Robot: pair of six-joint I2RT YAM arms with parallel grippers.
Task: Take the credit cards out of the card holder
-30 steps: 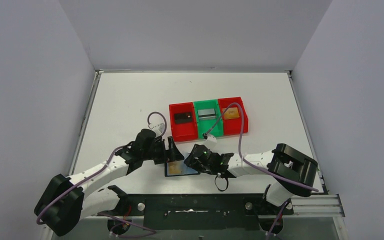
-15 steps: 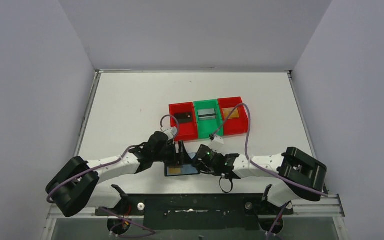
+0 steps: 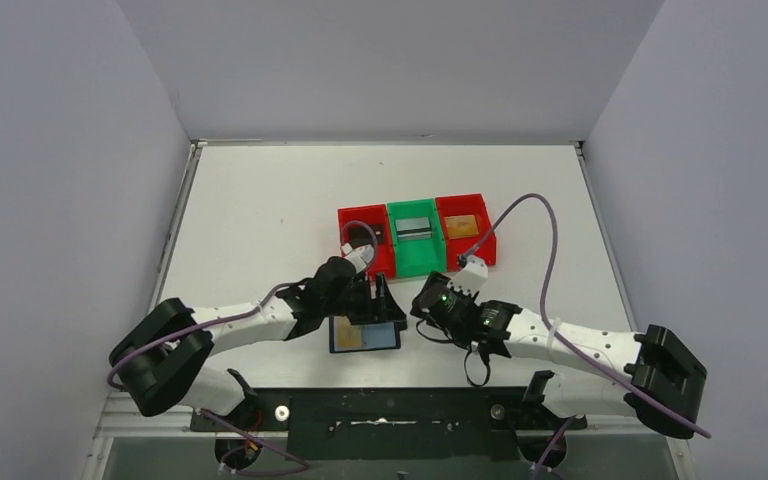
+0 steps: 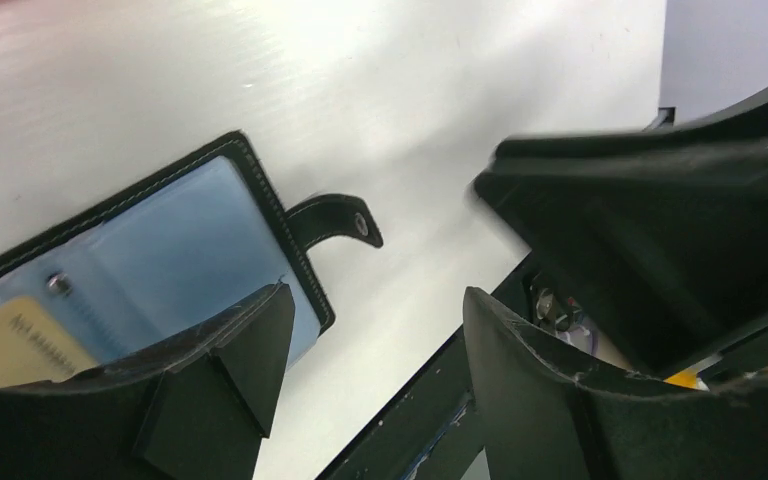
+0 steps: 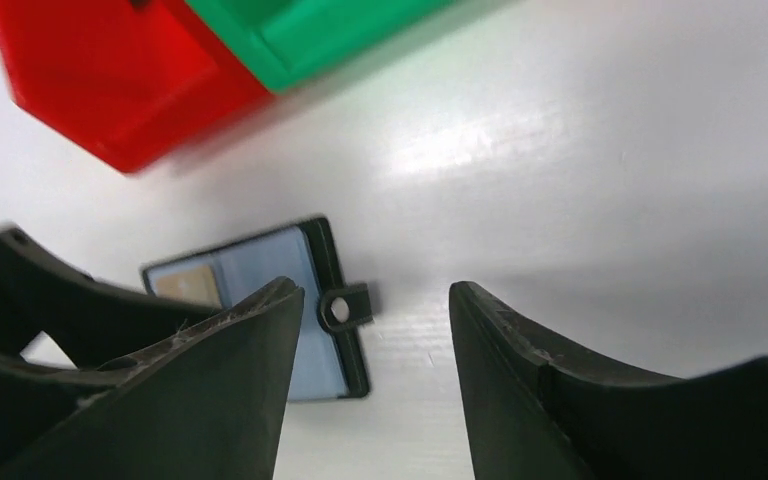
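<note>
The card holder point(image 3: 381, 337) lies open and flat near the front edge, its bluish pockets up and its tab point(image 4: 336, 219) pointing right. A gold credit card point(image 3: 352, 339) sits in its left pocket, also visible in the left wrist view point(image 4: 8, 342). My left gripper point(image 3: 378, 311) hovers open over the holder's right half with only table between its fingers. Just right of the tab point(image 5: 345, 306), my right gripper point(image 3: 423, 320) is open and holds nothing. A silver-grey card point(image 3: 415, 228) lies in the green bin and a gold card point(image 3: 463, 226) in the right red bin.
A row of bins stands behind the holder: red point(image 3: 362, 262), green point(image 3: 419, 260) and red point(image 3: 478, 248). The left arm's cable loops over the left red bin. The black front rail point(image 3: 390, 410) runs close below the holder.
My left gripper has swung right over the holder and narrowed a little. The right gripper has opened and drawn back to the right, off the holder.
</note>
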